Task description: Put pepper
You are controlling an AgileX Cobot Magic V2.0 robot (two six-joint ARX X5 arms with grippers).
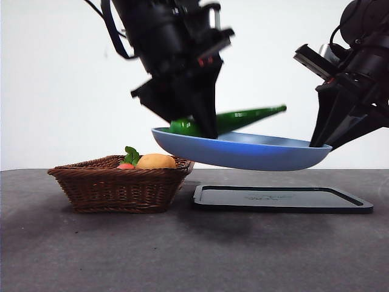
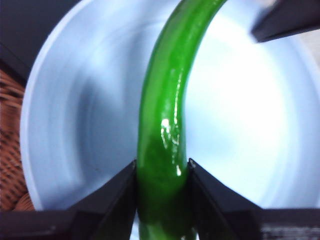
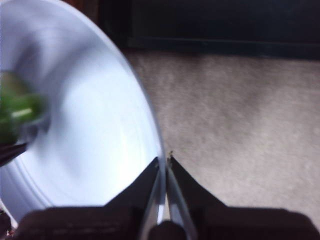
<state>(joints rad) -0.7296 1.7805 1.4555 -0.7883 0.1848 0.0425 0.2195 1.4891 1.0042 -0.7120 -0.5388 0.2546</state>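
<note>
Front view: both arms are black, built of blocky angular housings. The left gripper (image 1: 203, 125) hangs from a bulky wrist body bearing a small red marking, with a dark blue-black cable looped beside it. The right gripper (image 1: 321, 140) has wedge-shaped black jaws under a rounded black joint and a boxy module with a pale face. Wrist views: the left gripper (image 2: 162, 172) and right gripper (image 3: 164, 162) each show two matte black, tapered jaws with flat inner faces.
</note>
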